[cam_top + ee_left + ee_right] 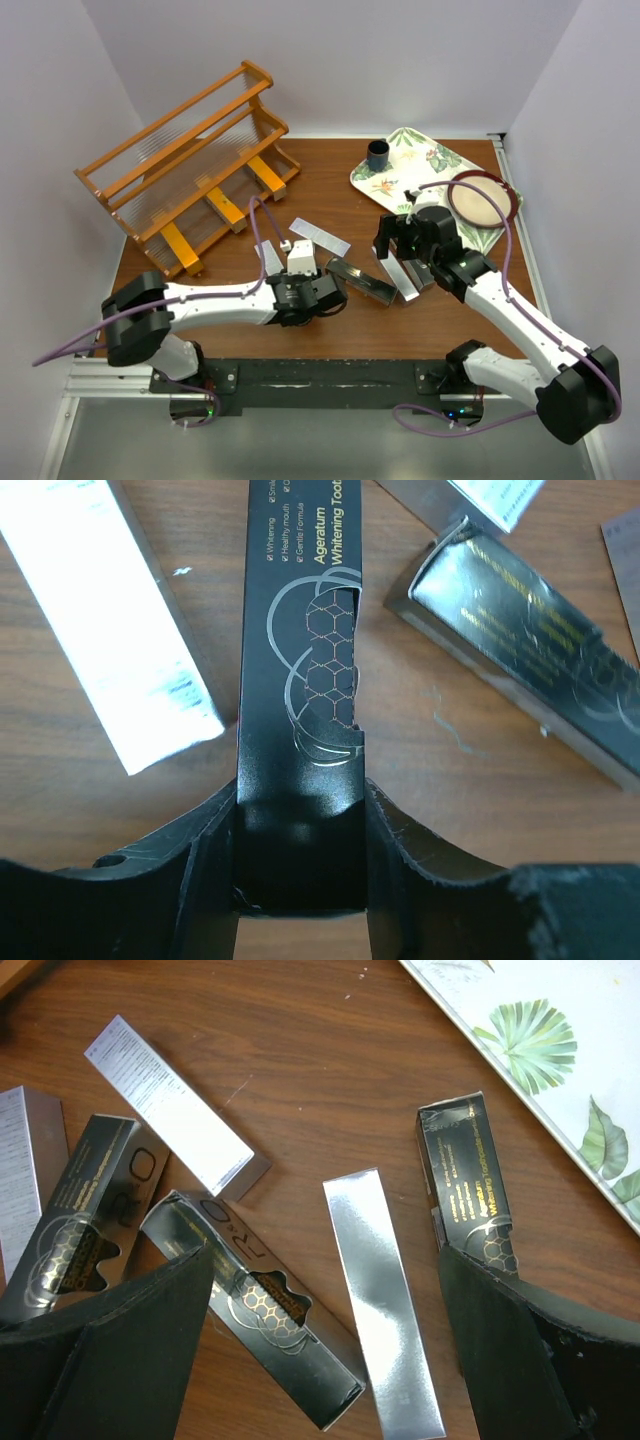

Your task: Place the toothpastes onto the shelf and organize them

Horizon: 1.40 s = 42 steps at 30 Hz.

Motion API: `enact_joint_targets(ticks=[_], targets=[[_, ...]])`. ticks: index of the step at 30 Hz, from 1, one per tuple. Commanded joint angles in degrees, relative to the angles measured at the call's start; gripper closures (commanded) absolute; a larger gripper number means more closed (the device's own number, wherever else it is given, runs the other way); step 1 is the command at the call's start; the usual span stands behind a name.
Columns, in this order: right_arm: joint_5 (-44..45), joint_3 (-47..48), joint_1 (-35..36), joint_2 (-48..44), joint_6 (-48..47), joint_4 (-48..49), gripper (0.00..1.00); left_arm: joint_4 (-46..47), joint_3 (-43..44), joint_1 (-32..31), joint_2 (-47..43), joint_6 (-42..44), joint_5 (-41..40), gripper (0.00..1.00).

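My left gripper [300,865] is shut on the near end of a black toothpaste carton [300,650] [360,281], which is held just above the table and reaches away from the fingers. A white-faced silver carton [115,630] lies to its left and another black carton [530,640] to its right. My right gripper [325,1360] hangs open over the pile, with a silver carton [385,1310] and a black carton [260,1310] under the gap. A third black carton [465,1190] runs under the right finger. The orange wooden shelf [185,130] stands at the back left.
A floral white tray [392,178] at the back right carries a small dark cup [378,155]. A round dish with a maroon rim [483,198] sits beside it. More silver cartons [320,237] lie loose mid-table. Walls close in on the left, back and right.
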Motion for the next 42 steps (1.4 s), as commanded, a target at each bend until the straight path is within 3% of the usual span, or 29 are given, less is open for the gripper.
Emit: enact_joint_targets(ticks=[1, 7, 14, 19, 31, 36, 42], targets=[[-1.03, 0.44, -0.15, 0.39, -0.91, 1.77, 0.02, -4.84, -0.74, -1.12, -5.97, 2.5, -1.54, 0.65], [-1.29, 0.88, -0.15, 0.48, -0.91, 1.42, 0.02, -6.34, -0.56, -1.12, -11.51, 6.28, -1.37, 0.74], [-1.38, 0.88, -0.15, 0.04, -0.91, 1.33, 0.02, -8.54, 2.24, -1.12, -16.18, 11.63, -1.1, 0.74], [-1.56, 0.88, -0.15, -0.23, -0.91, 1.42, 0.02, -12.05, 6.9, -0.42, -19.43, 15.42, -5.75, 0.74], [-1.56, 0.18, -0.15, -1.98, -0.91, 1.5, 0.01, -0.9, 17.61, 17.33, -20.23, 37.82, -1.89, 0.74], [-1.73, -0.44, -0.15, -2.51, -0.82, 1.86, 0.02, 2.7, 20.96, 24.35, -16.19, 41.18, -1.37, 0.74], [-1.47, -0.88, -0.06, -3.13, -0.73, 2.03, 0.01, 4.55, 24.75, 30.34, -9.42, 38.72, -0.13, 0.75]])
